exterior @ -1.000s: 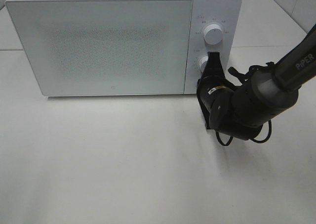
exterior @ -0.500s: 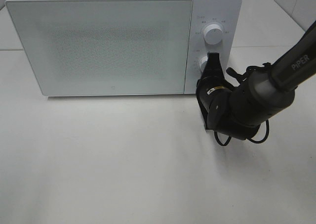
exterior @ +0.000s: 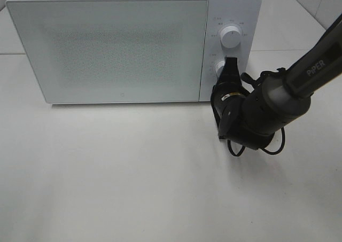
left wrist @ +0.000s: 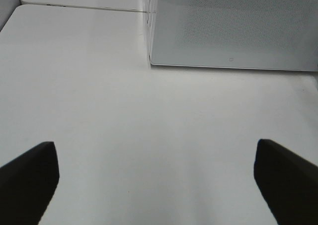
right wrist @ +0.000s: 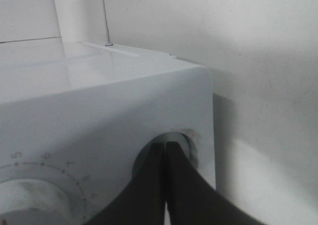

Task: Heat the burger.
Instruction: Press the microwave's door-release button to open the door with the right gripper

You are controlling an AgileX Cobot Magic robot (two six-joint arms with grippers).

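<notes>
Right wrist view: my right gripper (right wrist: 166, 151) is pinched tight with nothing between the jaws, its tips at the lower knob (right wrist: 185, 141) of the microwave (right wrist: 99, 115). The door (exterior: 107, 49) lies to that gripper's left, closed. My left gripper (left wrist: 159, 185) hangs spread wide over the table (left wrist: 149, 125), the microwave ahead of it. Where the burger is I cannot tell.

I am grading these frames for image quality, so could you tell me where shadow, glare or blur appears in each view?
Exterior high: even light, soft shadow of the right arm on the table, microwave sharp. Left wrist: fingers of the left gripper dark, soft-edged. Right wrist: right gripper out of focus; pale sheen on the microwave's right side.
</notes>
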